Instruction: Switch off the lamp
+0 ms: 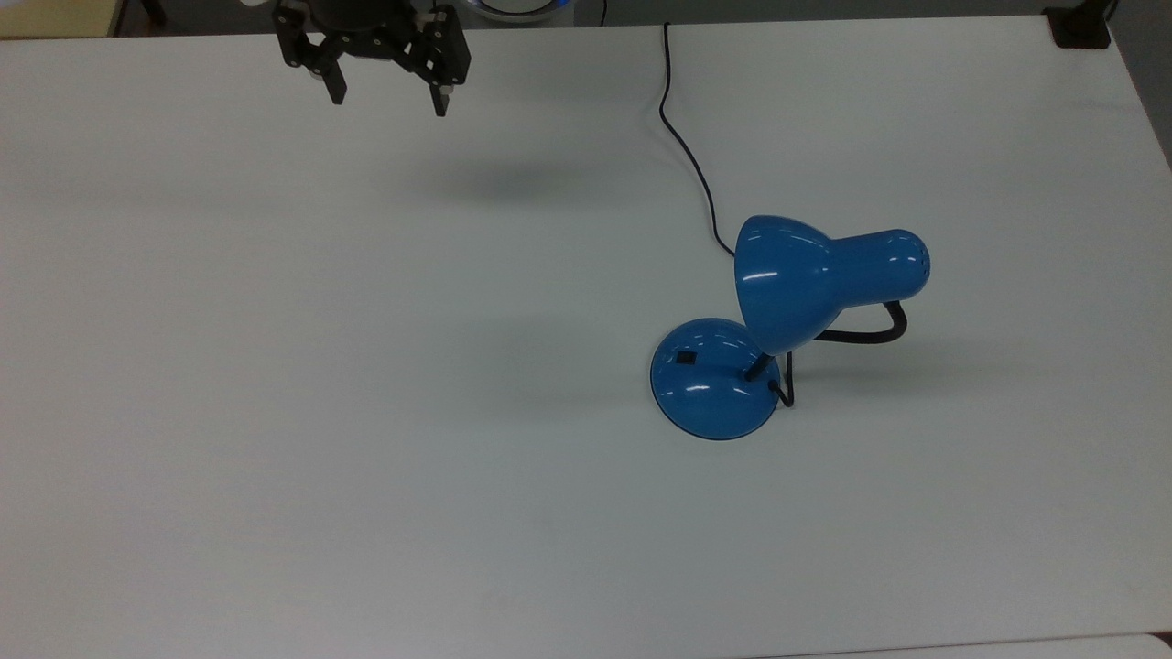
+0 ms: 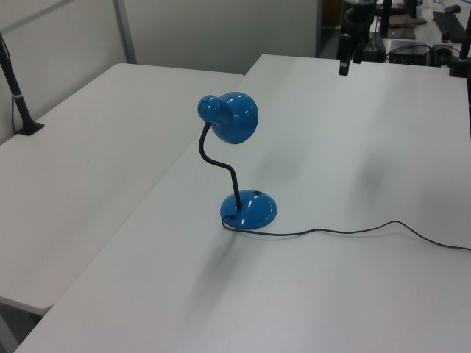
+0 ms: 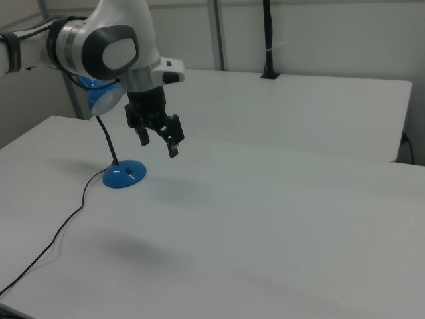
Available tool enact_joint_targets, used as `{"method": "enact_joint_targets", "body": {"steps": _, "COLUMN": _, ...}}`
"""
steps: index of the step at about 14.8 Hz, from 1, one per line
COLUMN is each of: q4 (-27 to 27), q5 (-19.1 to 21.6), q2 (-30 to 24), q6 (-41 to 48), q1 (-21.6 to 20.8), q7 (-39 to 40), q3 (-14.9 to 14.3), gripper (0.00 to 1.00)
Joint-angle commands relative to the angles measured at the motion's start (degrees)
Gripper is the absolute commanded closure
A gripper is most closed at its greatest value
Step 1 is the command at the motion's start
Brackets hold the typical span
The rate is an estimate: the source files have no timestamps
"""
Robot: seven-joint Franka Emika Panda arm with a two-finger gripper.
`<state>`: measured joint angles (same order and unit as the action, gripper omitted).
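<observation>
The lamp stands on the white table, its glossy blue bell shade [image 1: 795,277] held on a black bendy neck [image 1: 870,334] above a round blue base [image 1: 714,380] with a small black switch [image 1: 684,357]. I also see the lamp's shade [image 2: 229,116] and base [image 2: 250,209] in the left view, and its base [image 3: 125,175] in the right view. No glow shows from the shade. My gripper [image 1: 388,99] hangs open and empty high over the table, far from the lamp toward the top view's upper left; it also shows as gripper [image 2: 347,64] and gripper [image 3: 158,141].
The lamp's black cord [image 1: 687,146] runs from the base to the table's far edge in the top view, and trails as cord [image 2: 353,229] across the table in the left view. A second white table [image 2: 81,147] adjoins. A black clamp [image 1: 1079,27] sits at a corner.
</observation>
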<state>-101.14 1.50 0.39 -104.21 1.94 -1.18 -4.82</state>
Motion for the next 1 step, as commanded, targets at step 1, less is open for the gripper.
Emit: {"method": "enact_joint_targets", "body": {"steps": 1, "q4": 1.12, "q5": -1.15, "q2": 0.22, "q6": 1.55, "q1": 0.26, "q7": -3.21, "q3": 0.25, "gripper": 0.00}}
